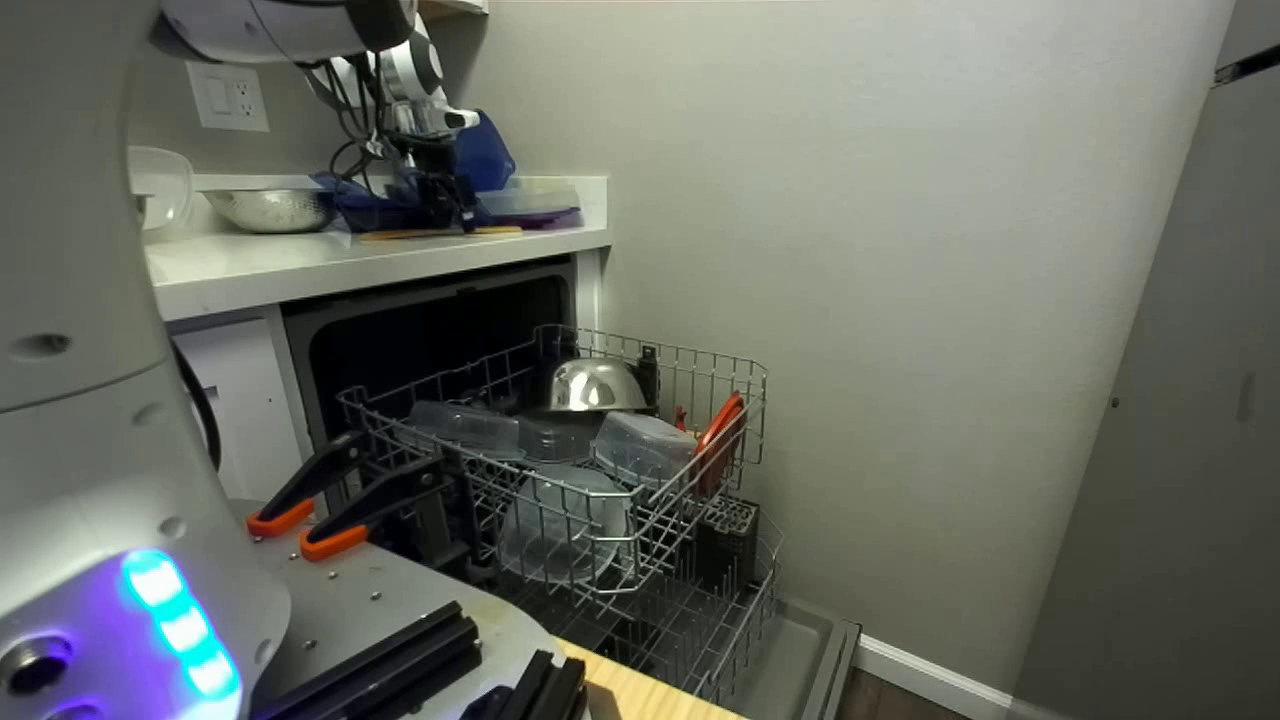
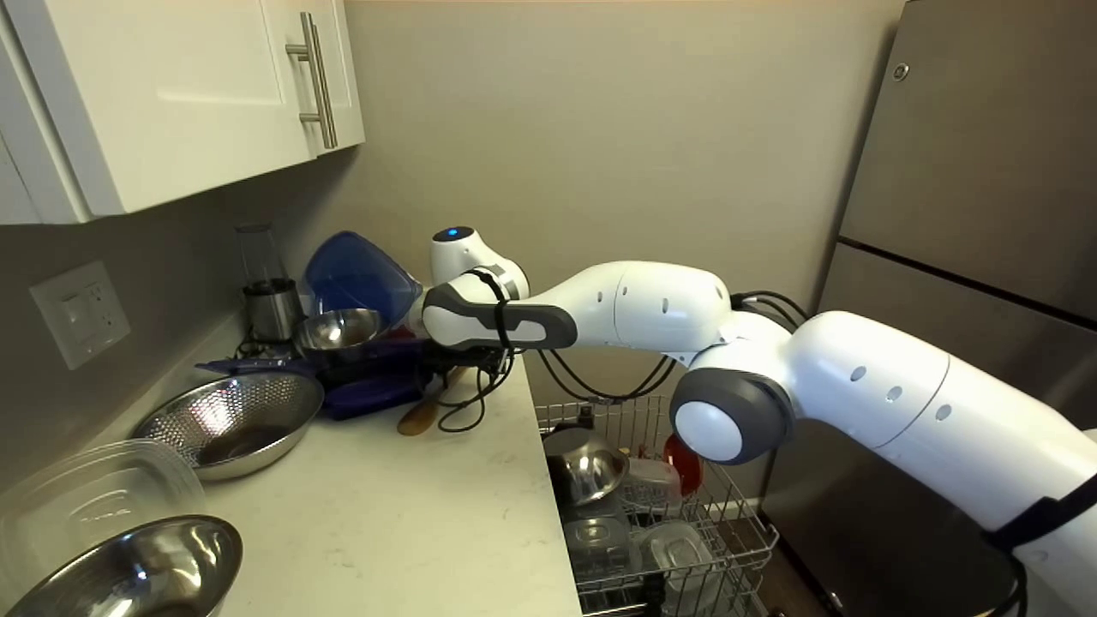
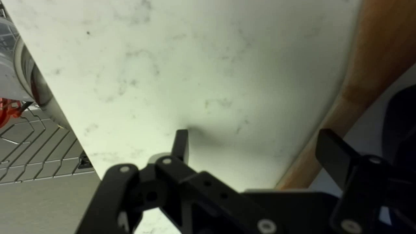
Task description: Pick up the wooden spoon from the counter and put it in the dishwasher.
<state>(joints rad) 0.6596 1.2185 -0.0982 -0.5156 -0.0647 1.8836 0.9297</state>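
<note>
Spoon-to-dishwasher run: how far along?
Done: the dishwasher is open, upper rack out.
In hand: probably lining up the grasp; the gripper is open over the counter, the wooden spoon off to one side, ungripped.
Left: close on the spoon, lift it, put it in the dishwasher.

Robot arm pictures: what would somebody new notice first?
Probably the big white arm, stretched across to the counter in an exterior view, and the glowing blue lights on its base. In the wrist view, the open black gripper is over the counter, with the wooden spoon on the right.
</note>
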